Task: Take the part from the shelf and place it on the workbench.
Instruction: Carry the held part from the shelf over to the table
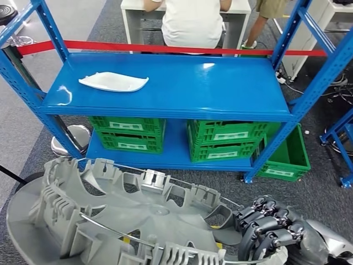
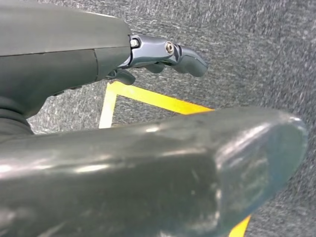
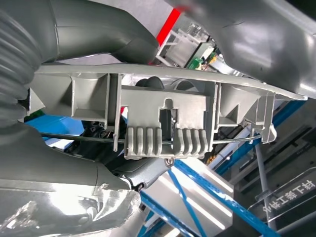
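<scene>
A large grey plastic part (image 1: 124, 221), ribbed and studded with clips on its upturned inner face, fills the lower half of the head view from about 7 o'clock to 5 o'clock, held off the shelf and low in front of the robot. The right hand (image 1: 270, 229) grips its right end at about 5 o'clock, dark fingers (image 1: 266, 212) curled over the edge of the moulding. In the right wrist view the same part (image 3: 166, 118) runs across the middle, its clip block and a thin metal rod close to the camera, with the thick grey thumb (image 3: 104, 32) lying above it. The left hand (image 2: 111, 59) appears in the left wrist view over grey carpet (image 2: 260, 59) marked with yellow tape (image 2: 156, 98); one dark finger (image 2: 168, 52) reaches out straight and touches nothing, but whether the whole hand is spread or closed I cannot tell. Beyond the part stands a blue metal shelf (image 1: 233, 88); on its top deck, at about 10 o'clock, lies a white curved panel (image 1: 113, 82). Green plastic crates (image 1: 127, 132) sit on the lower deck, and another green crate (image 1: 289, 157) rests on the floor at the rack's right foot. A red barrier tape (image 1: 166, 49) crosses behind the rack, and at 12 o'clock a person in a white shirt (image 1: 191, 22) sits at a white table (image 1: 133, 5).
</scene>
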`<state>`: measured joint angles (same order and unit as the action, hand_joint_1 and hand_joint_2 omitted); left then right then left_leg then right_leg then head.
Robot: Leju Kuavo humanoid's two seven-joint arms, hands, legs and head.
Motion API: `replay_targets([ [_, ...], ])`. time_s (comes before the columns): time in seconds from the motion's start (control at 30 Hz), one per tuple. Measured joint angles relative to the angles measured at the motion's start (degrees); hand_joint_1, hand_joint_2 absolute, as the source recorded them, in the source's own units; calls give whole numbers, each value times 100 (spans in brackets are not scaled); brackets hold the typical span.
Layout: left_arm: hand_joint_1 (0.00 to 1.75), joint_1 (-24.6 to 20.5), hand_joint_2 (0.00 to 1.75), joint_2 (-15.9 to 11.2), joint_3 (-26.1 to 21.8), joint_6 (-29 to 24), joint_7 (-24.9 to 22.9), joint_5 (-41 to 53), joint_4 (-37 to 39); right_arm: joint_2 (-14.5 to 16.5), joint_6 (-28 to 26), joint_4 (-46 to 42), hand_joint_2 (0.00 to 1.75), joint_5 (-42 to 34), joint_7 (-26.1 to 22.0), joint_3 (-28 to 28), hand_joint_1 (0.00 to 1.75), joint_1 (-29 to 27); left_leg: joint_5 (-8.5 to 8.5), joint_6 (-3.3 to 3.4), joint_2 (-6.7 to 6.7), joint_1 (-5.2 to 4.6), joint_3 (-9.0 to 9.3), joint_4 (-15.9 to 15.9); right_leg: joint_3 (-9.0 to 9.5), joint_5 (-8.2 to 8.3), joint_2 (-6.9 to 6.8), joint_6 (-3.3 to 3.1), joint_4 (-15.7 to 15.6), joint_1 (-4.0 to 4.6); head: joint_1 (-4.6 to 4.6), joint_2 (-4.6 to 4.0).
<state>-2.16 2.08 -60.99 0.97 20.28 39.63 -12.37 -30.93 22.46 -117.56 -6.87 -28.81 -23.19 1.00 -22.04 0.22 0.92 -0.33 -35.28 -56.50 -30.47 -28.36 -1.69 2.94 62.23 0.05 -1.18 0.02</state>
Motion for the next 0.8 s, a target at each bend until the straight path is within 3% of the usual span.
replay_targets([
  [0.03, 0, 2, 0, 10, 1, 4, 5, 14, 1, -29, 4, -19, 175, -6, -1, 25, 175, -7, 37, -26, 28, -6, -8, -4, 187, -17, -67, -33, -302, 24, 1, 0],
  [0.07, 0, 2, 0, 17, 3, 7, 9, 31, 1, -57, 9, -35, 175, -12, -3, 46, 175, -8, 72, -55, 62, -9, -8, -4, 259, -50, -98, -70, -456, 46, -5, 1],
  [0.13, 0, -1, 0, 26, 7, 13, 21, 71, 2, -104, 15, -59, 175, -24, -5, 68, 175, -17, 124, -122, 126, -5, -12, 9, 185, 24, -18, -159, -487, 50, -21, 1],
  [0.17, 0, -4, 0, 29, 9, 17, 31, 98, 2, -123, 15, -68, 175, -21, -6, 75, 175, -16, 66, -165, 116, -3, -41, -20, 138, 79, 19, -203, -490, 39, -23, 1],
  [0.23, 0, -4, 0, 38, 13, 22, 60, 151, 3, -143, 8, -85, 175, 2, -4, 90, 175, -17, -345, -243, 39, 3, -183, -352, 11, 224, 74, -276, -508, 10, -8, 0],
  [0.3, 0, -10, 0, 45, 17, 25, 86, 189, 4, -158, -2, -99, 175, 33, 5, 110, 175, -22, -910, -281, -15, 13, -406, -1081, -162, 368, 127, -300, -502, 7, 4, 0],
  [0.33, 0, -16, 0, 43, 17, 25, 95, 199, 4, -165, -10, -104, 175, 46, 13, 121, 175, -32, -1057, -287, -19, 15, -478, -1415, -254, 439, 149, -296, -499, 7, 4, 0],
  [0.37, 0, -21, 0, 38, 18, 26, 100, 201, 4, -173, -20, -112, 175, 58, 22, 134, 175, -48, -1067, -288, -21, 16, -475, -1603, -343, 506, 161, -291, -496, 6, 3, 0],
  [0.4, 0, -23, 0, 33, 18, 27, 103, 203, 4, -179, -31, -122, 175, 70, 29, 146, 175, -68, -959, -286, -22, 17, -367, -1584, -427, 571, 170, -282, -494, 3, 3, 0],
  [0.43, 0, -26, 0, 26, 18, 28, 105, 206, 4, -183, -43, -133, 175, 84, 33, 157, 175, -88, -803, -282, -23, 20, -159, -1364, -501, 633, 179, -267, -493, -1, 2, 0],
  [0.47, 0, -32, 0, 20, 18, 31, 108, 215, 4, -187, -53, -149, 175, 97, 36, 168, 175, -104, -681, -279, -30, 26, 141, -992, -563, 690, 187, -243, -487, -3, 3, 0],
  [0.53, 0, -50, 0, 14, 18, 36, 115, 242, 4, -193, -69, -178, 175, 127, 36, 192, 175, -125, -648, -233, -65, 28, 701, -206, -645, 788, 195, -185, -466, 7, -1, 0],
  [0.57, 0, -57, 0, 13, 18, 37, 118, 256, 4, -196, -74, -189, 175, 139, 36, 204, 175, -135, -684, -194, -83, 22, 848, 20, -661, 836, 193, -154, -460, 13, 1, 0],
  [0.63, 0, -55, 0, 14, 18, 38, 120, 270, 5, -202, -86, -199, 175, 162, 34, 218, 175, -174, -668, -85, -94, 6, 850, 104, -676, 925, 190, -95, -478, 7, -4, 0],
  [0.67, 0, -53, 0, 15, 18, 38, 120, 278, 5, -203, -94, -204, 175, 173, 31, 222, 175, -205, -626, -36, -82, 8, 815, 107, -704, 900, 192, -66, -461, -2, -7, 0],
  [0.7, 0, -51, 0, 14, 19, 38, 120, 288, 5, -204, -104, -210, 175, 186, 27, 226, 175, -239, -572, 16, -69, 14, 766, 111, -761, 775, 194, -39, -365, -9, -18, 0],
  [0.73, 0, -51, 0, 11, 19, 38, 120, 299, 5, -204, -119, -215, 175, 203, 21, 230, 175, -274, -509, 59, -56, 22, 704, 117, -854, 554, 195, -14, -149, -14, -23, 0],
  [0.8, 0, -49, 0, -2, 22, 38, 120, 326, 5, -204, -164, -223, 175, 256, -9, 239, 175, -354, -383, 97, -45, 22, 555, 113, -1090, -12, 194, 27, 599, -18, -33, 0],
])
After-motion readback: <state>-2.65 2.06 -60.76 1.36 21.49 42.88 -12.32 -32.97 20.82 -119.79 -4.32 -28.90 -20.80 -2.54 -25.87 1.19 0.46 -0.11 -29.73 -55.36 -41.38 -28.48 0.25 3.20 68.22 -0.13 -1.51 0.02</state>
